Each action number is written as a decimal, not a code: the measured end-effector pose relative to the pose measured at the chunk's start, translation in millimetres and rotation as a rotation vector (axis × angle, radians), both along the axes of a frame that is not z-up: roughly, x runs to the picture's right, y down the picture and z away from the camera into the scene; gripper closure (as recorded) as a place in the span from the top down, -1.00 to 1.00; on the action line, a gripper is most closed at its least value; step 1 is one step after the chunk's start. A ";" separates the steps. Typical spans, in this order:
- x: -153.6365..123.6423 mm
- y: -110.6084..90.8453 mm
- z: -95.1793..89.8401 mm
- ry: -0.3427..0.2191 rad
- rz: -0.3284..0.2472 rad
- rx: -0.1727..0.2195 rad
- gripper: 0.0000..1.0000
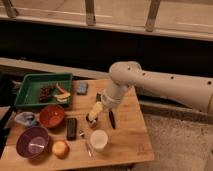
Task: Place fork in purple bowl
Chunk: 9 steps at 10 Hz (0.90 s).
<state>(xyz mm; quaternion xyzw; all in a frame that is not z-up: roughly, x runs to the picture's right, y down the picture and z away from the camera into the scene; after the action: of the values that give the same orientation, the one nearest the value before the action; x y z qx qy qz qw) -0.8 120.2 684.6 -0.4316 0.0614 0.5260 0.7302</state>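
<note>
Wooden table (131,142), dim railed backdrop: pincer (94,114), open, whether holding anything indiscernible, hovering mid-table; fork (88,148) beside white cup (99,140), purple bowl (32,142) further left; best descend squarely across the fork's thin handle.

Claw (95,112) (over the table (127,145)) half hides something dark (91,120).

Looks like a robot test bay in an office or lab building, not a home kitchen. Gripper (95,114) is well above a small wooden table (127,146) of staged tableware. Green tray (42,76) is beyond it to view-left, white cup (99,139) just in front. Metal railing posts (90,12) stand far behind it, with speckled floor (175,142) off to view-right.
</note>
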 end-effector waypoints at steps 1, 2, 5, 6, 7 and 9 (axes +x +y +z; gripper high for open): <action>0.4 0.1 0.0 0.000 0.001 0.000 0.60; -0.3 0.0 -0.1 0.000 0.000 0.000 0.60; -19.4 4.8 6.1 0.045 -0.078 0.015 0.60; -32.7 4.7 8.9 0.053 -0.109 0.020 0.60; -47.3 5.6 12.3 0.060 -0.146 0.027 0.60; -60.0 10.6 15.4 0.051 -0.176 0.024 0.60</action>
<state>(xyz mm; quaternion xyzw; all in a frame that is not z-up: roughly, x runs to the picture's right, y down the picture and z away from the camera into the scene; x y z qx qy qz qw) -60.8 130.8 700.0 -0.4023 0.1116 0.4712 0.7770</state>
